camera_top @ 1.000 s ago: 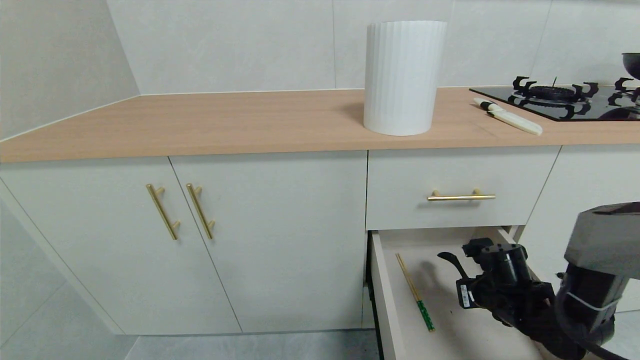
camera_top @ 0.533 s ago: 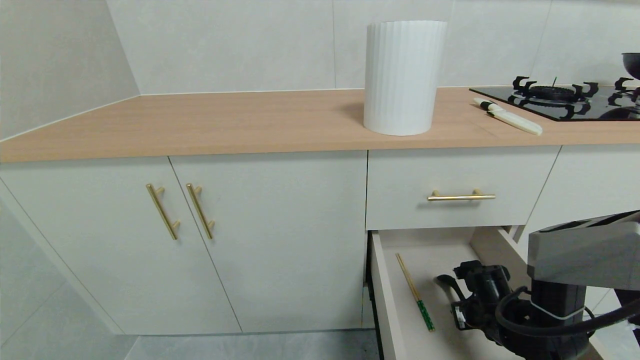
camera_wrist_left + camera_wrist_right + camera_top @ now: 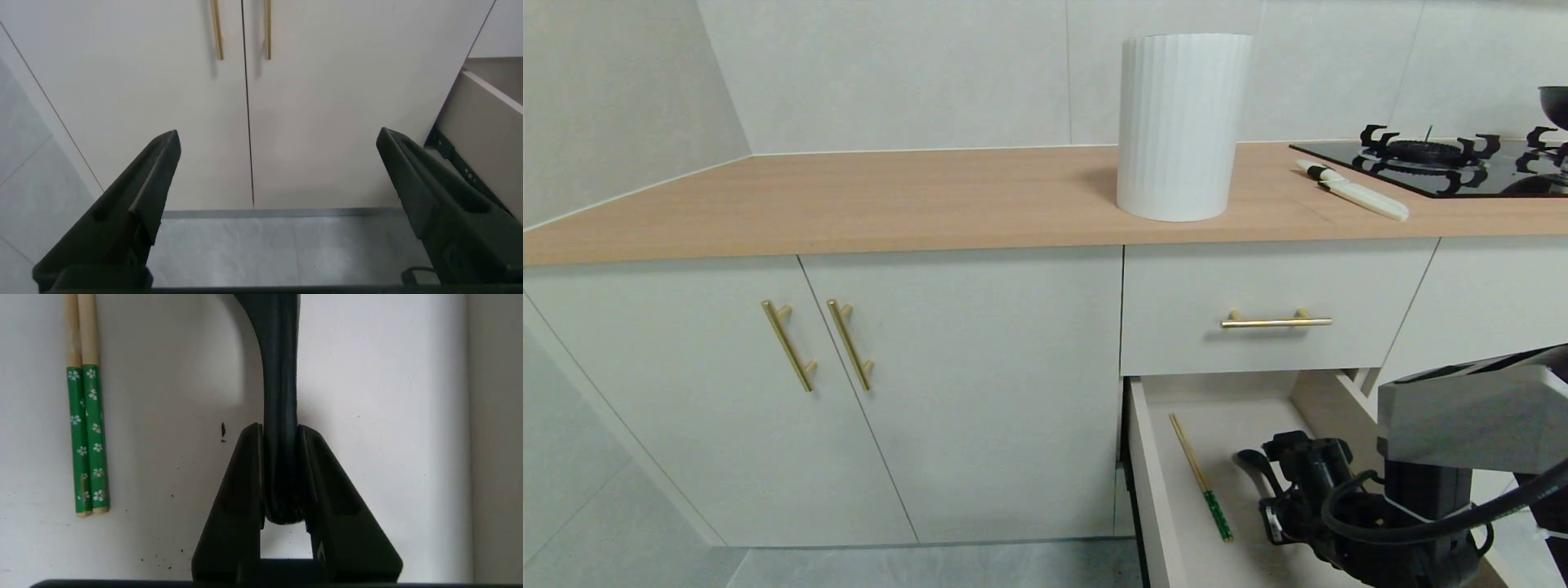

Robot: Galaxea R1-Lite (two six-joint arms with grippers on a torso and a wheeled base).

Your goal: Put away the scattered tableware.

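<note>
The lower drawer point(image 3: 1140, 465) stands pulled out. A pair of wooden chopsticks point(image 3: 1201, 487) with green flowered ends lies along its left side. My right gripper point(image 3: 1294, 474) is low inside the drawer, shut on the handle of a black spoon point(image 3: 1252, 461). In the right wrist view the black spoon point(image 3: 278, 376) runs out from my right gripper point(image 3: 280, 437) over the drawer floor point(image 3: 392, 400), beside the chopsticks point(image 3: 86, 416). A white-handled knife point(image 3: 1352, 190) lies on the counter by the stove. My left gripper point(image 3: 278, 143) hangs open near the floor, facing the cabinet doors.
A tall white ribbed container point(image 3: 1183, 126) stands on the wooden counter point(image 3: 890, 196). A black gas stove point(image 3: 1429, 159) is at the far right. The upper drawer with its gold handle point(image 3: 1276, 322) is closed above the open one. Double cabinet doors point(image 3: 817, 343) are to the left.
My right arm has come down and slightly left, lowering the black spoon deeper into the open drawer. The chopsticks, knife and container have not moved.
</note>
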